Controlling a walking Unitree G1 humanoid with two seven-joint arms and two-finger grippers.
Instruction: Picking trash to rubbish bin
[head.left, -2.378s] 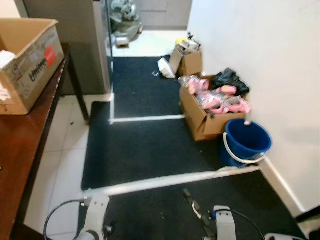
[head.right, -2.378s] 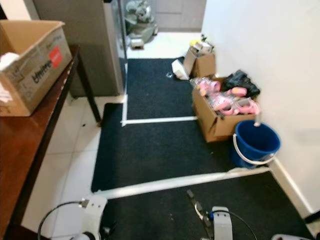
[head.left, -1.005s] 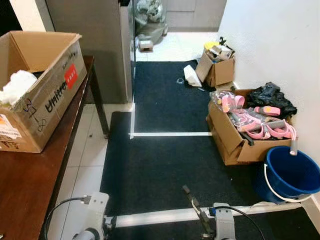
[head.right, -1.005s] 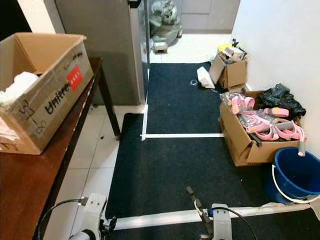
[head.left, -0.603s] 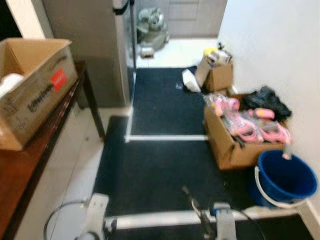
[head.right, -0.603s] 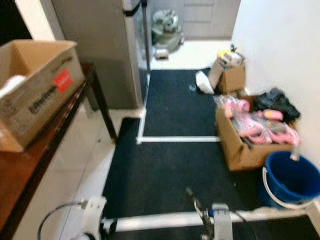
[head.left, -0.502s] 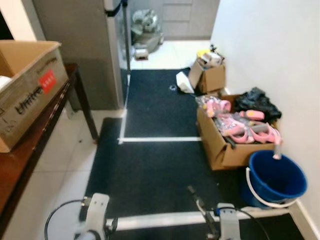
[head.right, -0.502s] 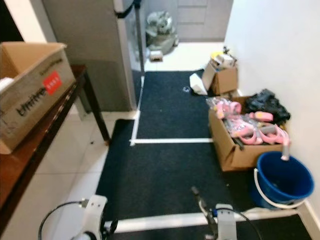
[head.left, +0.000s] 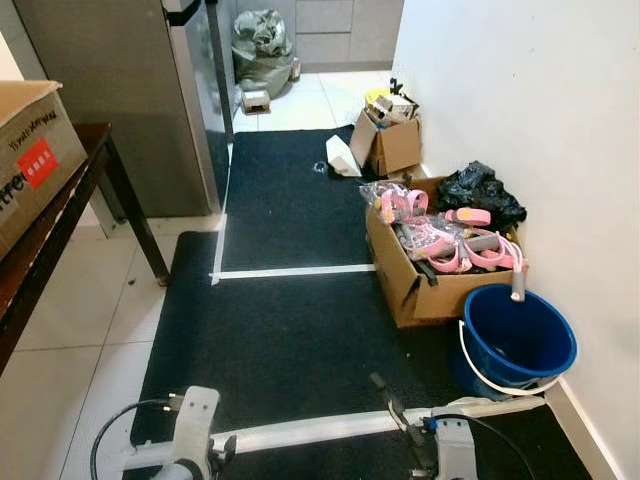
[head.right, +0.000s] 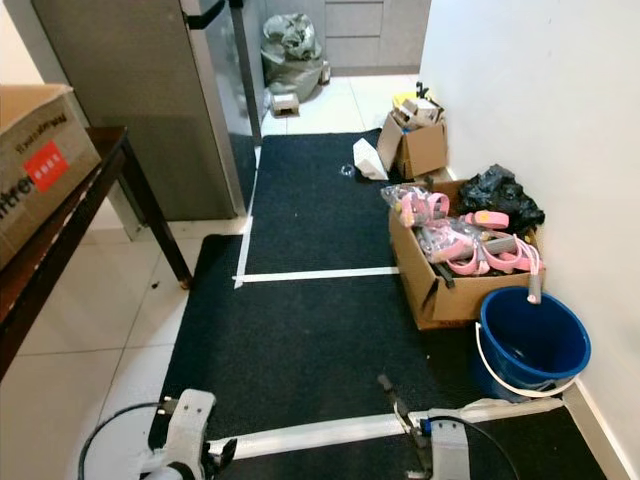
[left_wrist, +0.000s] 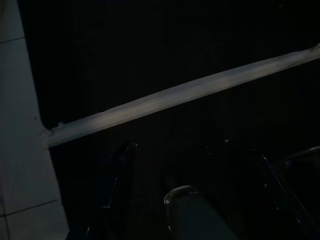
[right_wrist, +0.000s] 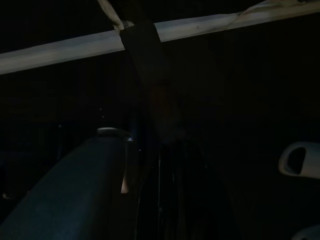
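I judge this to be the carrying step: the right gripper holds a dark strip-like piece of trash, and both arms hang low over the black mat (head.left: 290, 340). The likeliest other trash I can see is a white scrap (head.left: 341, 156) lying on the far mat beside a small open cardboard box (head.left: 388, 140), well apart from me. A blue bucket (head.left: 515, 340) stands against the wall on my right, just beside a larger carton of pink items (head.left: 440, 250); whether it is the rubbish bin I cannot tell. Next I would walk forward along the mat to take the strip to the bin.

The left wrist view, though dark, adds the left gripper (left_wrist: 195, 195) with its fingers spread wide over a white tape strip (left_wrist: 175, 95). The right gripper (head.left: 395, 410) has its fingers closed on the dark strip.
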